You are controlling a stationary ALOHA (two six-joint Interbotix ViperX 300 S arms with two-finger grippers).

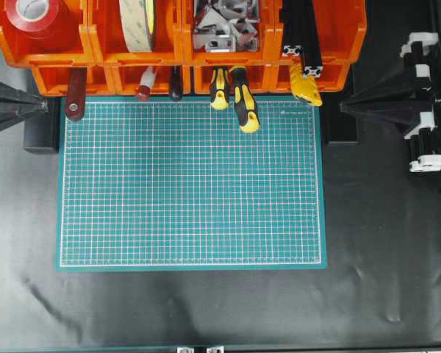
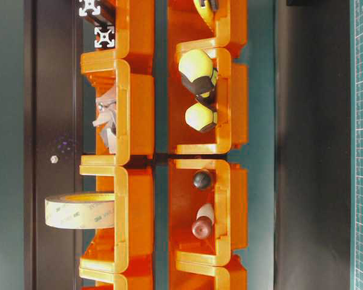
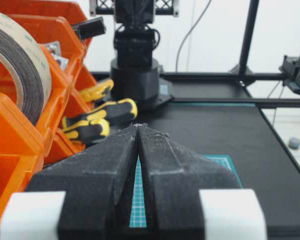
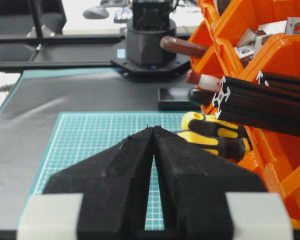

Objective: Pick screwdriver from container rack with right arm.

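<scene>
At the top of the green mat [image 1: 191, 184], the container rack [image 1: 338, 44] sits with tool handles poking out of its lower bins. The screwdriver [image 1: 244, 107] is there in a lower bin. Its fat yellow-and-black handle hangs out over the mat's top edge, right beside a smaller yellow-and-black tool [image 1: 219, 88]. Nothing has touched it, so I think the job has not started. The reach, the grab and the pull are all left to do.

The right arm [image 1: 419, 110] waits far off at the right side, well apart from the screwdriver. The right gripper [image 4: 154, 129] has its two black fingers pressed together and holds nothing. It points across the mat. The left gripper [image 3: 138, 126] is pressed together too and holds nothing, out at the left side.
</scene>
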